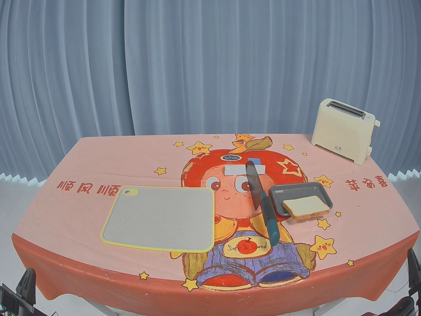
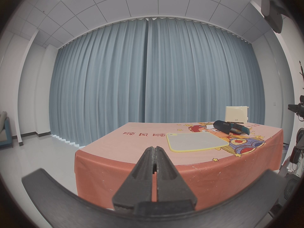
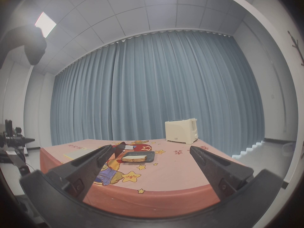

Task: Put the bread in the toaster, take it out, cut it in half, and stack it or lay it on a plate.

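Bread slice [image 1: 306, 206], pale with tan crust: head view, lying on dark grey rectangular plate [image 1: 280, 192] near the pink-clothed table's [image 1: 109, 163] right edge; teal-handled knife [image 1: 263, 202] just beside; cream toaster [image 1: 344, 131] at far right corner. Left wrist view: left gripper [image 2: 155, 149], fingers pressed together, empty. Right wrist view: right gripper [image 3: 152, 148], spread wide, empty.

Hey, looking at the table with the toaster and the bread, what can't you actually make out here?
- Inside of the toaster: head view, the slots are too dark and seen at too shallow an angle.
- The bread and its tray: left wrist view, mostly hidden behind the knife.
- Underside of the bread: every view, since it lies flat on the tray.
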You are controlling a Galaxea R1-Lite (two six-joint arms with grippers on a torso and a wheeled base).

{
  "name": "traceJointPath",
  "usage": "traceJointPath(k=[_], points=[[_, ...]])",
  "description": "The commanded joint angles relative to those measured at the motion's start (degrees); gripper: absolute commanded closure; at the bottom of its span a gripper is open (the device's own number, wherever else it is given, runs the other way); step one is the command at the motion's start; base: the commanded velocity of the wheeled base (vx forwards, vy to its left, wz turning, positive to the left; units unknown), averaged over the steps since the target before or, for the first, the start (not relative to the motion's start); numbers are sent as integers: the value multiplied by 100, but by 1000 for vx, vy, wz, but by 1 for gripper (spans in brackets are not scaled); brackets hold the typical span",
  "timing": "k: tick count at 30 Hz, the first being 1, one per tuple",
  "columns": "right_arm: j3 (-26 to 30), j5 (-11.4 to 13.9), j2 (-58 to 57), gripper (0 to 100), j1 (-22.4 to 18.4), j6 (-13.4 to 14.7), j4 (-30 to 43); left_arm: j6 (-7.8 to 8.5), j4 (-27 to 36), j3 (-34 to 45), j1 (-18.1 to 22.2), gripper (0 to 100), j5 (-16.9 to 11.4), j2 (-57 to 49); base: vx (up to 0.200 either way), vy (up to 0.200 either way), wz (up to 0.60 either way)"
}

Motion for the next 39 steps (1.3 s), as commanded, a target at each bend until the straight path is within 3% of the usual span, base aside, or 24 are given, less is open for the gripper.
traceJointPath(k=[1,9,12,14,15,25,29,34,39], points=[[46,14,226,0,123,188,5,-2,-1,101,13,100,1,-22,0,0,0],[73,94,340,0,229,592,5,-2,-1,101,4,100,1,-31,0,0,0],[90,401,393,0,211,944,5,-2,-1,101,4,100,1,-22,0,0,0],[90,471,420,0,202,1041,5,-2,-1,101,4,100,1,-22,0,0,0],[90,638,507,0,193,1278,5,-2,-1,101,13,100,1,-22,0,0,0],[73,1166,877,0,167,2315,-12,-2,-1,101,13,100,1,-22,0,0,0],[64,1289,982,0,167,2763,-21,-2,-1,101,4,100,1,-31,0,0,0],[81,1447,1026,0,167,3001,-21,-2,-1,101,4,100,1,-22,0,0,0],[73,1535,1211,0,220,3458,-65,-2,-1,101,13,100,1,-22,0,0,0]])
